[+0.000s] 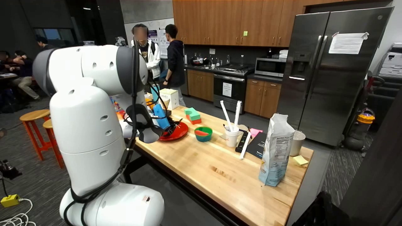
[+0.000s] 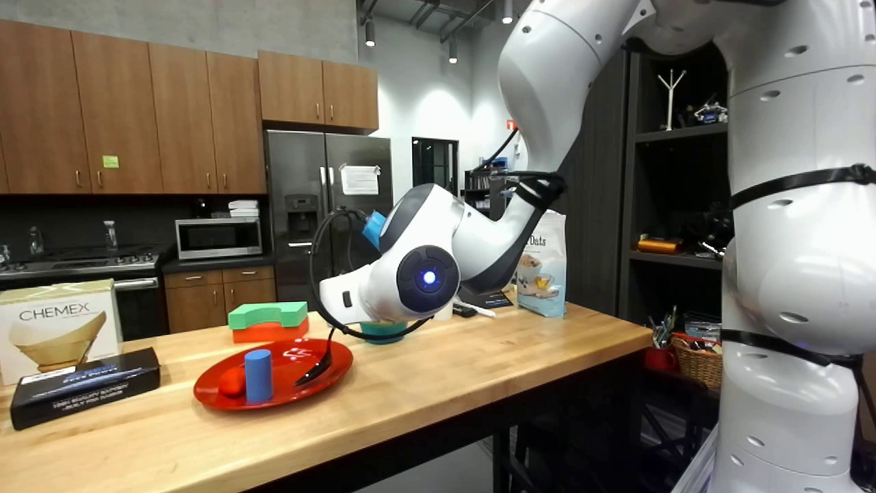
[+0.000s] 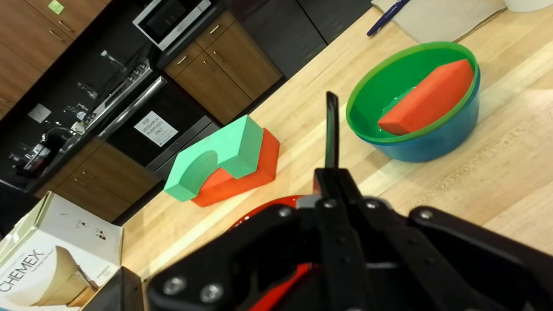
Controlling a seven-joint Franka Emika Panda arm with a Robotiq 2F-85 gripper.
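Observation:
My gripper (image 3: 332,172) has its black fingers together on a thin, shiny black strip (image 3: 332,129) that sticks out past the tips. In an exterior view the gripper (image 1: 171,127) is low over the red plate (image 1: 183,131). In an exterior view the wrist hides the fingers, and a dark curved piece (image 2: 316,368) shows over the plate; I cannot tell whether it is the same strip. A blue cylinder (image 2: 259,376) stands on the plate beside a red rounded thing (image 2: 232,382). Beyond the gripper is a green-and-blue bowl (image 3: 436,141) holding an orange block (image 3: 430,99).
A green arch block (image 3: 235,144) rests on an orange block (image 3: 237,185). A Chemex box (image 2: 61,329) and a black box (image 2: 85,387) stand beside the plate. A cup with straws (image 1: 231,138) and an oats bag (image 1: 276,153) stand farther along. People (image 1: 175,59) stand behind the table.

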